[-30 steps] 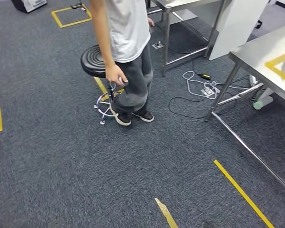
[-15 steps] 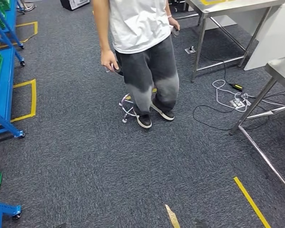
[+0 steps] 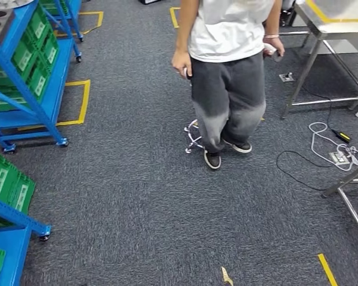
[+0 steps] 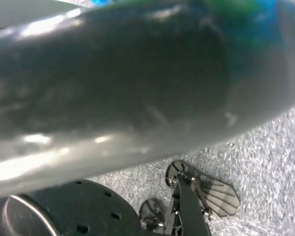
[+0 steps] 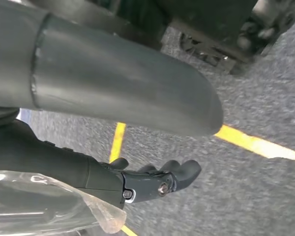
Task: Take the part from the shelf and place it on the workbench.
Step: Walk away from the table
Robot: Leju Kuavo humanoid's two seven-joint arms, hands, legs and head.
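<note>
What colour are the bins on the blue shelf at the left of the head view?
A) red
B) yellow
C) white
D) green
D: the bins sitting on the blue shelf are green, each with a pale label on its front; yellow appears on the floor tape, not on the bins.

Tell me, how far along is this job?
Nothing looks done yet. In hand: the blue shelf with green bins lies to the left, not yet reached, and the right hand hangs over carpet, holding nothing. Left: take the part and carry it to a workbench, perhaps the steel table behind the person.
</note>
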